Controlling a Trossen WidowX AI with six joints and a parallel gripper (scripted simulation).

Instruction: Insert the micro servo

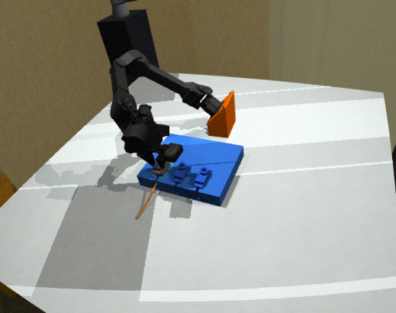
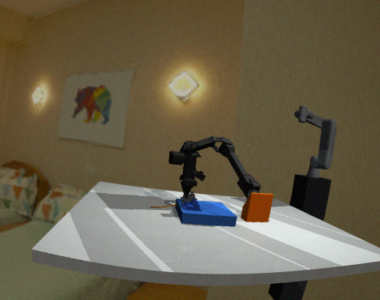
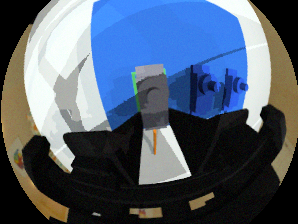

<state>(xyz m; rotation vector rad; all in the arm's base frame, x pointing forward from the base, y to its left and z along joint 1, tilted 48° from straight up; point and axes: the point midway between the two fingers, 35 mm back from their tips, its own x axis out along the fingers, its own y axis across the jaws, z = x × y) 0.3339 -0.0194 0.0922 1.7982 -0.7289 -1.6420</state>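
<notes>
Grey-striped white table (image 2: 195,252), tan walls, bear picture (image 2: 93,106), seemingly.

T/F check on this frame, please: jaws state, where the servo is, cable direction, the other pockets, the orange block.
1. The gripper has its jaws shut on the loose micro servo. True.
2. The servo is held over the right-hand end of the blue deck in the top view. False: it is at the left end, at the green-marked pocket.
3. The orange cable trails off the deck's edge onto the table. True.
4. The other pockets are vacant. False: two blue servos sit beside the marked one.
5. The orange block rests on the deck. False: it stands on the table behind it.
</notes>
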